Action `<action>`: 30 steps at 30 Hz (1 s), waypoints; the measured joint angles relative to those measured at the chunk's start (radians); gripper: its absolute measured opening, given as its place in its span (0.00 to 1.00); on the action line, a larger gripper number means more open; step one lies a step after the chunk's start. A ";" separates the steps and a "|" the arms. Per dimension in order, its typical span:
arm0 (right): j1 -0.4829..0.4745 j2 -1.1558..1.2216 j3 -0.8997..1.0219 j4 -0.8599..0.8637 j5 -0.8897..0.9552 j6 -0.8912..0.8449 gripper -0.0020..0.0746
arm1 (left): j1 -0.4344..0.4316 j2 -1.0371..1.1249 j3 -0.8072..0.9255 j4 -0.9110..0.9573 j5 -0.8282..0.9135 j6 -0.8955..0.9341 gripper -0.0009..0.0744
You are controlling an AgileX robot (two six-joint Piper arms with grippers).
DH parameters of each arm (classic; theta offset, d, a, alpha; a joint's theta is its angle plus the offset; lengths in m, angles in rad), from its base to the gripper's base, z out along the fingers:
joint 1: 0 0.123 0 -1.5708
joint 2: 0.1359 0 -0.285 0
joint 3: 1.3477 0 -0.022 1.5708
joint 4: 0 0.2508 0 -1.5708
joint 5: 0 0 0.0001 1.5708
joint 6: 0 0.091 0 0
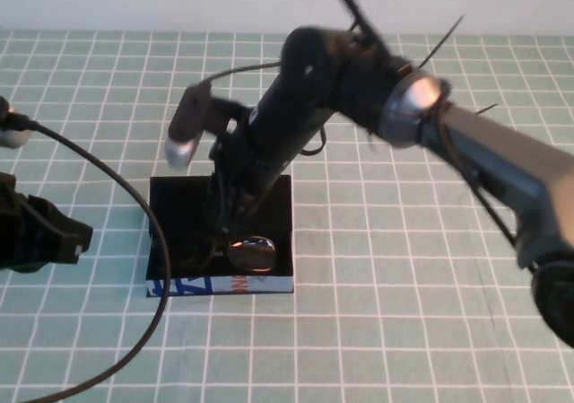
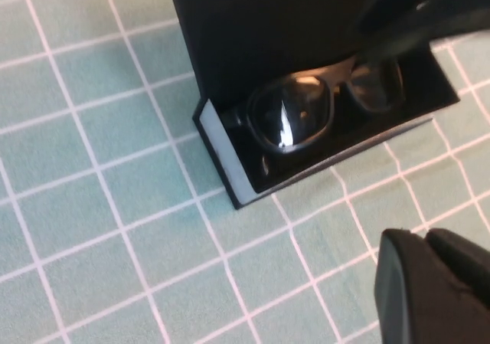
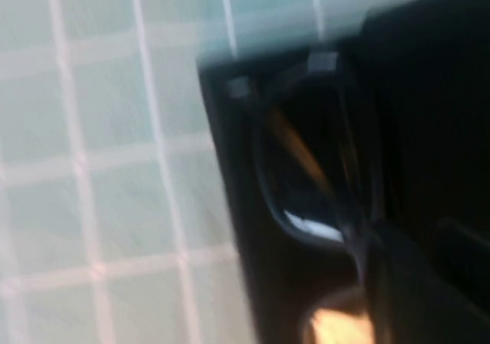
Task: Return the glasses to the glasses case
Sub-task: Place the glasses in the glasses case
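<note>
The glasses case (image 1: 179,207) lies open left of the table's middle, its lid flat behind and its printed front side toward me. The black glasses (image 1: 253,253) sit tilted in its box part, lenses reflecting. My right gripper (image 1: 224,228) reaches down into the case and is shut on the glasses near their bridge. In the left wrist view the glasses (image 2: 295,114) rest in the case (image 2: 222,152) under the right gripper (image 2: 409,18). The right wrist view shows the glasses (image 3: 306,168) and case rim (image 3: 230,87), blurred. My left gripper (image 1: 76,240) is shut and empty, left of the case.
A green checked cloth (image 1: 404,313) covers the table. A black cable (image 1: 157,232) curves from the left arm past the case's left edge to the front. The right arm (image 1: 502,161) spans the right half above the table.
</note>
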 joint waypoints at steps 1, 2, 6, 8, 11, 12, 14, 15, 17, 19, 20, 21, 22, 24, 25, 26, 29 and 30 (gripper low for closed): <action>-0.010 -0.007 0.000 0.053 0.009 -0.004 0.08 | 0.000 0.000 0.002 0.001 0.000 0.000 0.01; -0.017 -0.012 -0.001 0.098 0.017 -0.016 0.06 | 0.000 0.000 0.002 0.001 -0.005 0.003 0.01; -0.022 -0.015 -0.002 0.253 0.030 -0.078 0.02 | 0.000 -0.002 0.002 -0.019 -0.060 0.004 0.01; -0.012 -0.005 -0.002 0.291 0.012 -0.089 0.02 | 0.000 -0.004 -0.005 -0.024 -0.080 0.004 0.01; 0.013 0.015 -0.002 0.319 -0.031 -0.094 0.01 | 0.000 -0.008 -0.029 -0.027 -0.088 0.004 0.01; 0.019 0.023 -0.002 0.321 -0.049 -0.094 0.01 | 0.000 -0.008 -0.033 -0.029 -0.090 0.004 0.01; 0.037 0.040 -0.002 0.323 -0.080 -0.096 0.01 | 0.000 -0.009 -0.042 -0.029 -0.090 0.004 0.01; 0.042 0.047 -0.002 0.326 -0.091 -0.096 0.01 | 0.000 -0.009 -0.042 -0.029 -0.090 0.004 0.01; 0.054 0.065 -0.002 0.330 -0.115 -0.096 0.01 | 0.000 -0.009 -0.042 -0.029 -0.086 0.004 0.01; 0.056 0.087 -0.002 0.333 -0.134 -0.097 0.01 | 0.000 -0.009 -0.042 -0.029 -0.078 0.004 0.01; 0.056 0.099 -0.002 0.333 -0.145 -0.099 0.01 | 0.000 -0.009 -0.042 -0.029 -0.074 0.004 0.01; 0.056 0.108 -0.002 0.329 -0.156 -0.098 0.01 | 0.000 -0.009 -0.042 -0.029 -0.071 0.004 0.01; 0.056 0.117 -0.002 0.320 -0.166 -0.098 0.01 | 0.000 -0.009 -0.042 -0.029 -0.069 0.004 0.01; 0.056 0.129 -0.002 0.299 -0.179 -0.098 0.01 | 0.000 -0.009 -0.042 -0.027 -0.062 0.004 0.01; 0.056 0.135 -0.002 0.288 -0.184 -0.093 0.01 | 0.000 -0.009 -0.042 -0.027 -0.062 0.004 0.01; 0.056 0.135 -0.002 0.279 -0.187 -0.089 0.01 | 0.000 -0.009 -0.042 -0.026 -0.060 0.004 0.01; 0.056 0.135 -0.002 0.267 -0.191 -0.086 0.01 | 0.000 -0.009 -0.042 -0.026 -0.055 0.004 0.01; 0.056 0.135 -0.002 0.267 -0.193 -0.086 0.01 | 0.000 -0.009 -0.042 -0.026 -0.053 0.004 0.01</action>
